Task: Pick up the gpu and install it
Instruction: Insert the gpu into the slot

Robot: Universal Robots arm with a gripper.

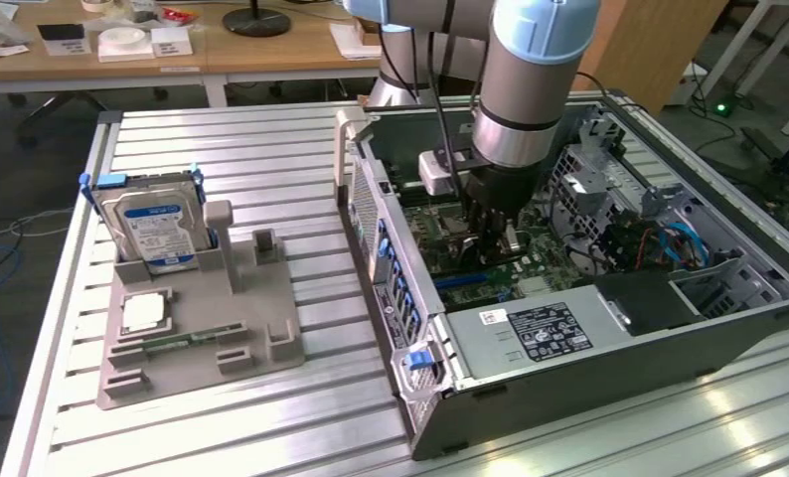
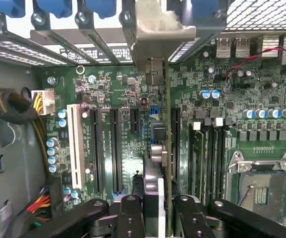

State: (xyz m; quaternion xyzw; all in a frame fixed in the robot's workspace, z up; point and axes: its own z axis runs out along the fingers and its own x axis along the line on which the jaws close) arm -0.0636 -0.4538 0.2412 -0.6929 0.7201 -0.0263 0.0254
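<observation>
Gripping the gpu (image 2: 165, 148) edge-on, the gripper (image 1: 490, 241) is positioned inside the computer case (image 1: 660, 328) at frame centre; seating is judged incomplete.

Wooden desks (image 1: 169, 60) behind; grey floor (image 1: 10, 169), perhaps carpeted.

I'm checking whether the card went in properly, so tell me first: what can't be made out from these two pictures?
- Exterior view: the hand hangs inside the computer case; the arm hides the gpu and the slot beneath it.
- Wrist view: the gpu shows edge-on between the fingers, so its faces cannot be seen, nor whether its lower edge has reached a slot on the motherboard.
- Wrist view: the hand's lower part is cut off by the picture's edge.
</observation>
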